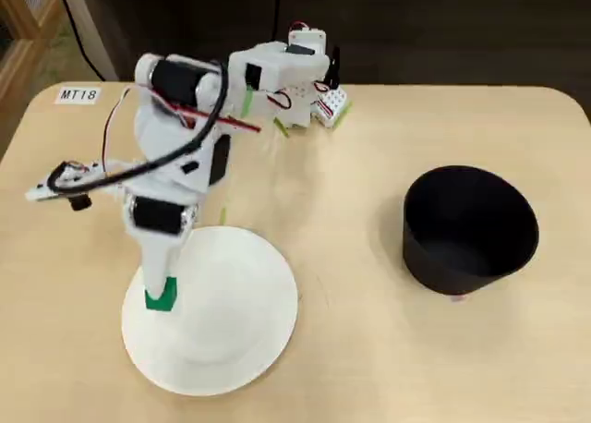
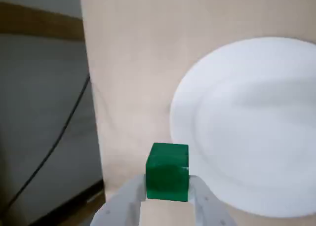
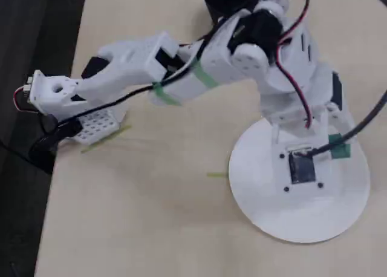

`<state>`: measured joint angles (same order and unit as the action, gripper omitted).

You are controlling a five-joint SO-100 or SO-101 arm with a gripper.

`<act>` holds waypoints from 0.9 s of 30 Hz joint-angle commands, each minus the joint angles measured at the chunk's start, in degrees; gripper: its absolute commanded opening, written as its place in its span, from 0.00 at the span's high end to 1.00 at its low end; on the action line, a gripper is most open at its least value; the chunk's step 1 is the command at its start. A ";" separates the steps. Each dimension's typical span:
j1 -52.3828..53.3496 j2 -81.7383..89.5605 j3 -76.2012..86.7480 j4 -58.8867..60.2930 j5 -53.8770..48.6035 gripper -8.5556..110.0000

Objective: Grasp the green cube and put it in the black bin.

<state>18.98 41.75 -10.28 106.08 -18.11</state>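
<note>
The white two-finger gripper has its jaws closed to the cube's width, pinching the small bright green cube between the fingertips. In a fixed view the cube sits over the left rim of the round white plate. Bare beige tabletop lies between the plate and the round matte black bin, well apart to the right. The white arm folds over, gripper pointing downward.

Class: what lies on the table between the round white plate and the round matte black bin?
Nothing: bare tabletop separates white plate from black bin in a fixed view.
</note>
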 commanded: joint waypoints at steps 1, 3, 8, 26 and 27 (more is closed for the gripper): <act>-3.69 13.89 10.28 0.44 4.04 0.93; -5.63 19.69 15.91 0.44 7.65 0.93; -12.22 34.37 30.32 0.44 17.05 0.93; -52.12 68.03 92.11 -20.48 28.21 0.93; -53.70 66.88 92.11 -22.41 27.33 0.93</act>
<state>-30.76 109.34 81.47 88.15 10.63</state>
